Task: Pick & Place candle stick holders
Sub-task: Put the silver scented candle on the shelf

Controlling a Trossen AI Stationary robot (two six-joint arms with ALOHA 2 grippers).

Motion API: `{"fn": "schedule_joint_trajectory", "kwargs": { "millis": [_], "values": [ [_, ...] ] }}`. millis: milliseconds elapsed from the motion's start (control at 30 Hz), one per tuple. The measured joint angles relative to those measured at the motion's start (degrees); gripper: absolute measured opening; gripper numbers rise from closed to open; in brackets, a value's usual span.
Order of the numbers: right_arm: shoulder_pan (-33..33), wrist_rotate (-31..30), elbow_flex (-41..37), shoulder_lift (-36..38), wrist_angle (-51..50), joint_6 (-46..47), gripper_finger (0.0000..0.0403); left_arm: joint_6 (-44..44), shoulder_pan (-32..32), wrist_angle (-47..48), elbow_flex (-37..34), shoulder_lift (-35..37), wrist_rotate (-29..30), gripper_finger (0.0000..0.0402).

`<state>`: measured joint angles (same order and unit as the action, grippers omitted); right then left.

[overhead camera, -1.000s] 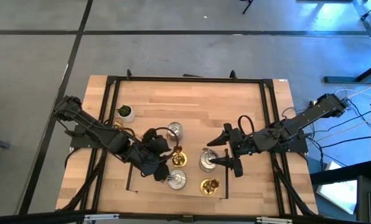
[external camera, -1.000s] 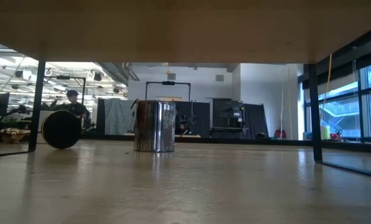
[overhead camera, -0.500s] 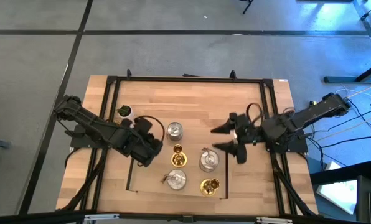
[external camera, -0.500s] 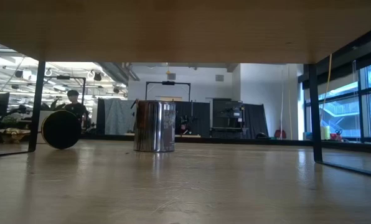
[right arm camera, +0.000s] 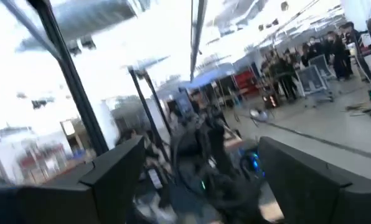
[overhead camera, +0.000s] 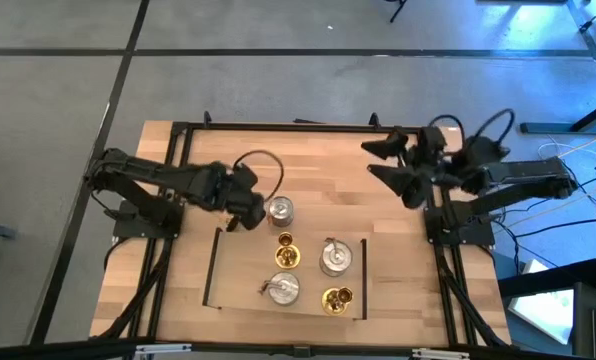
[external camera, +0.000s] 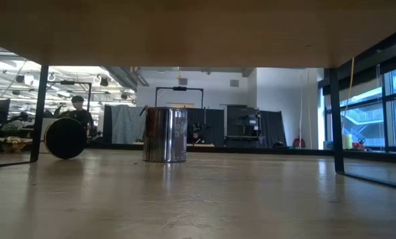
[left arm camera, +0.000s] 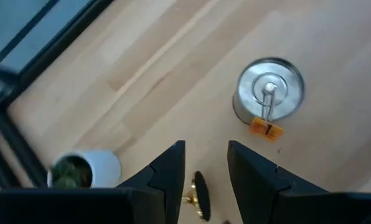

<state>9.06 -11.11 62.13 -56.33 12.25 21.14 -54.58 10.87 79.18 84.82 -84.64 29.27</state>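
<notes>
No carry in hand: left gripper [left arm camera: 204, 180] empty, above a gold holder [left arm camera: 197, 196] lying on the table, near table [overhead camera: 318, 160] left-centre. Right gripper [overhead camera: 396, 170] raised at right edge, fingers apart, empty. Next: lowering and grasp of that holder.

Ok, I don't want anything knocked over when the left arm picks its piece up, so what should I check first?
1. Left gripper has a hold: not yet, a gold holder lies on the table below its fingers.
2. Gold holder upright: no, lying on its side.
3. Nearest silver holder clear of the gripper: ok, upright and apart.
4. Plant pot clear: ok, off to one side.
5. Right gripper out of the way: ok, open, empty, near the table's far right corner.
</notes>
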Motion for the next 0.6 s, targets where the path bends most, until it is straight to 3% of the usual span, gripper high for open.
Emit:
{"fn": "schedule_joint_trajectory", "kwargs": {
  "millis": [167,367,467,600],
  "values": [
    [-11.36,15.96,5.31,-3.98,-11.67,-0.6,0.0319,17.83,-5.64,-4.87,0.0,2.35,-3.83,0.0115],
    [-18.47,35.9,12.32,-11.59,-24.81,-1.98,0.0319,27.53,-12.5,-10.32,0.0,5.26,-9.03,0.0115],
    [-20.02,39.56,16.27,-14.66,-32.37,-5.86,0.0319,29.35,-15.62,-12.45,0.0,6.31,-13.35,0.0115],
    [-20.91,41.36,21.41,-17.73,-42.34,-11.67,0.0319,29.89,-20.53,-13.58,0.0,6.44,-23.33,0.0115]
  ]
}}
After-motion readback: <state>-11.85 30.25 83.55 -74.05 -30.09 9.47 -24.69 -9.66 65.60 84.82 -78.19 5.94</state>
